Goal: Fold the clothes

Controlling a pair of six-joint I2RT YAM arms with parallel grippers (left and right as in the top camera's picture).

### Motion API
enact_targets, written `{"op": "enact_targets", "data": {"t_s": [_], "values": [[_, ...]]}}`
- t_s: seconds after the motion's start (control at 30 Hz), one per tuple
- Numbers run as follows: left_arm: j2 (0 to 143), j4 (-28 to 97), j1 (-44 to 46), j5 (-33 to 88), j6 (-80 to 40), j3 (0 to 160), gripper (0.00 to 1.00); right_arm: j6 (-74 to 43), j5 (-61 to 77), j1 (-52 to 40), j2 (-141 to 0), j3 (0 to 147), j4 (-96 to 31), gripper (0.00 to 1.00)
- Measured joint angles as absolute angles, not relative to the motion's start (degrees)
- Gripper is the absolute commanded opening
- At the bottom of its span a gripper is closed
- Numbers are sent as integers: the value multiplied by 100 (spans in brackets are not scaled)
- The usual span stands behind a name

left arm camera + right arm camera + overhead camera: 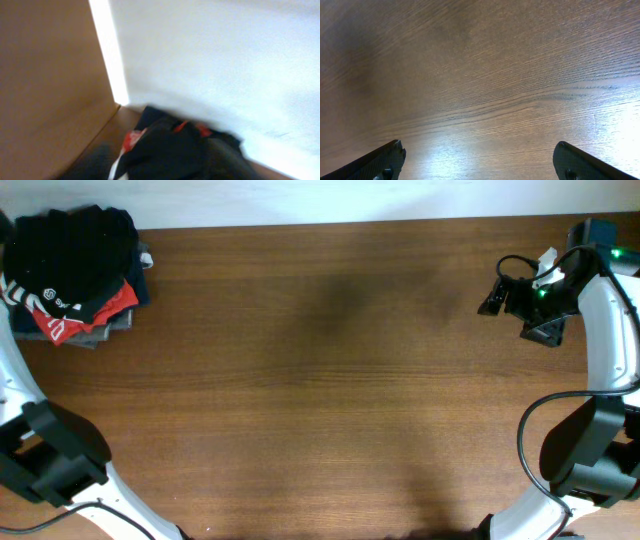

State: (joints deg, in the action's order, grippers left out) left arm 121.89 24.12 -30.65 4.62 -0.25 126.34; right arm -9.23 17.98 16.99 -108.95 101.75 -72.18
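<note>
Brown wood-grain surface point(320, 380) fills most of the overhead view, and the black T-shirt point(75, 250) sits bunched and rumpled at its far left corner, thin dark fabric with a small white round logo and tiny white lettering near its front edge. It lies on top of a red garment point(120, 302) and a grey garment point(100, 335), stacked right under it, blurry in my left wrist view. My right fingers point(385, 161) are spread wide over bare wood, well apart from the pile, pinching nothing; my left fingers are partly open, can't tell if they're closing.
</note>
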Motion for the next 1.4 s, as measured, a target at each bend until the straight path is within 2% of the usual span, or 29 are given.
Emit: {"op": "enact_targets", "data": {"t_s": [0.03, 0.43, 0.77, 1.13, 1.4], "values": [[12154, 2368, -3057, 552, -25, 12654, 0, -921, 1798, 1699, -10895, 10175, -7218, 99], [12984, 1157, -2797, 410, 196, 12654, 0, -919, 1798, 1699, -10895, 10175, -7225, 99], [14602, 1590, -2716, -268, 239, 12656, 1, -923, 1798, 1699, -10895, 10175, -7334, 99], [14341, 1444, -2718, -355, 239, 12698, 1, -923, 1798, 1697, -10895, 10175, -7367, 99], [13220, 1229, -2373, -370, 239, 12667, 1, -921, 1798, 1697, -10895, 10171, -7325, 99]]}}
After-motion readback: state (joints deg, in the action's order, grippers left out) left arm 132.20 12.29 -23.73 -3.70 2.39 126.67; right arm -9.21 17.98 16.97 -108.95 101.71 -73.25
